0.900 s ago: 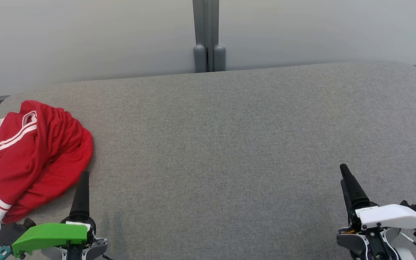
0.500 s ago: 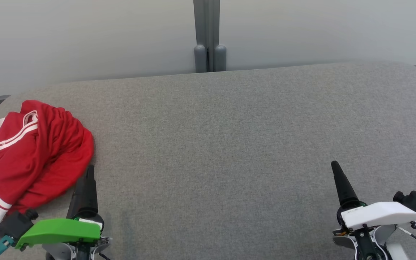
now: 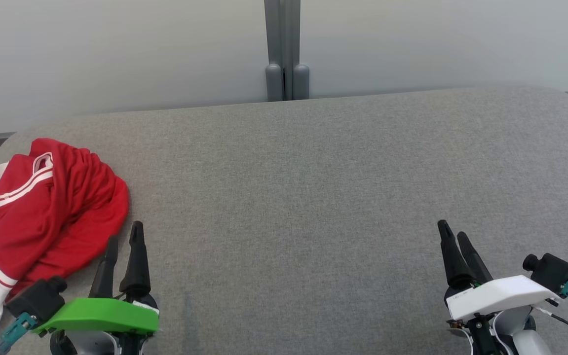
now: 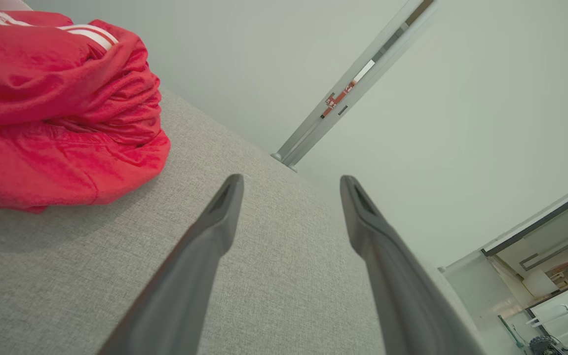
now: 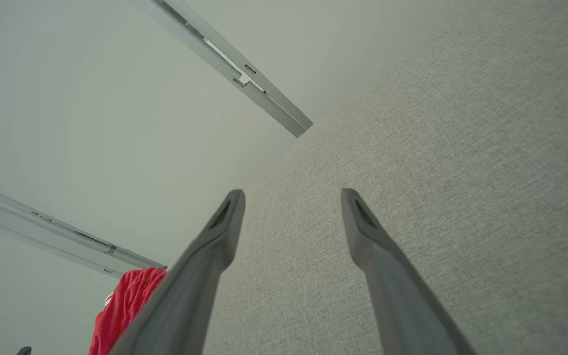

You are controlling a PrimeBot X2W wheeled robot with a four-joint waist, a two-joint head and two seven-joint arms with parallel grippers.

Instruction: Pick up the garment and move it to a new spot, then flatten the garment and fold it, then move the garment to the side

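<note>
1. The left gripper [image 3: 124, 232], two long dark tapered fingers under a green plastic housing, is spread wide and has nothing between its fingers. It sits over the near-left part of the surface with its tips pointing away.
2. The crumpled red garment [image 3: 52, 207], with white stripes and white sleeves, lies just left of those tips and slightly farther off. In the left wrist view the left gripper [image 4: 291, 182] frames bare fabric, and the garment [image 4: 42, 123] sits left of the gap, apart from both fingers.
3. The heap's long axis runs near to far along the left edge. Its rounded right flank is the part closest to the fingers.
4. It rests on a broad grey woven cushion [image 3: 313, 187], whose middle and right are bare.
5. The right gripper [image 3: 453, 230], dark fingers under a white housing, is also spread and empty. It is at the near right, well apart from the garment [image 5: 126, 305].
6. The left arm is clearly the nearer one. The pick probably calls for moving it left and a little farther away, so that a fold of cloth comes between the fingers.
</note>
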